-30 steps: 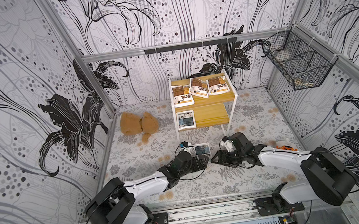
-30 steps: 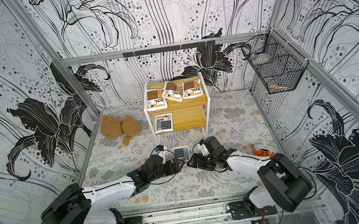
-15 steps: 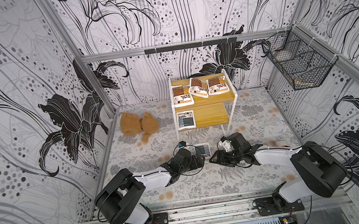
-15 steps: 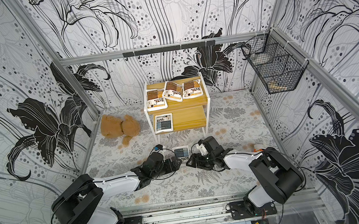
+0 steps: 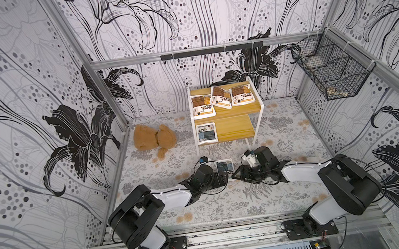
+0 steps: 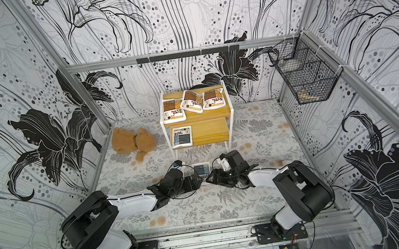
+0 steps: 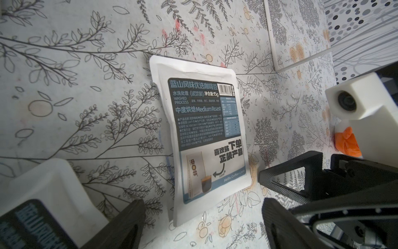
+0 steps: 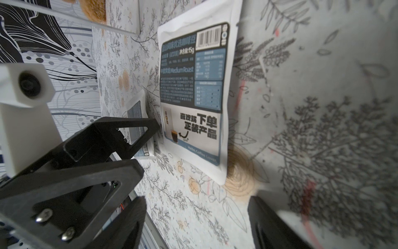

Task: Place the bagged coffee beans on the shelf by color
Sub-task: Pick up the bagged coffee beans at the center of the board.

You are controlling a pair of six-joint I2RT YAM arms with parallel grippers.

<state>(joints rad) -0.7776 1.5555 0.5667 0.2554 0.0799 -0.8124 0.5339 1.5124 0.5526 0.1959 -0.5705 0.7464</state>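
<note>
Both claws are being observed wide open, with nothing gripped. The left gripper (image 7: 202, 207) and the right gripper (image 8: 193, 200) are being seen low over the table (image 5: 286, 128), facing each other across a blue-grey pouch (image 7: 206, 133) that is lying flat on the cloth. A second blue-grey pouch (image 8: 134, 114) is lying just beside a finger of the left claw. On the shelf (image 5: 244, 108), three brown-orange pouches (image 5: 219, 97) are being carried by the upper board, and one blue-grey pouch (image 5: 206, 132) by the lower board, at its left end. A teddy bear (image 5: 154, 139) is lying near the shelf.
</note>
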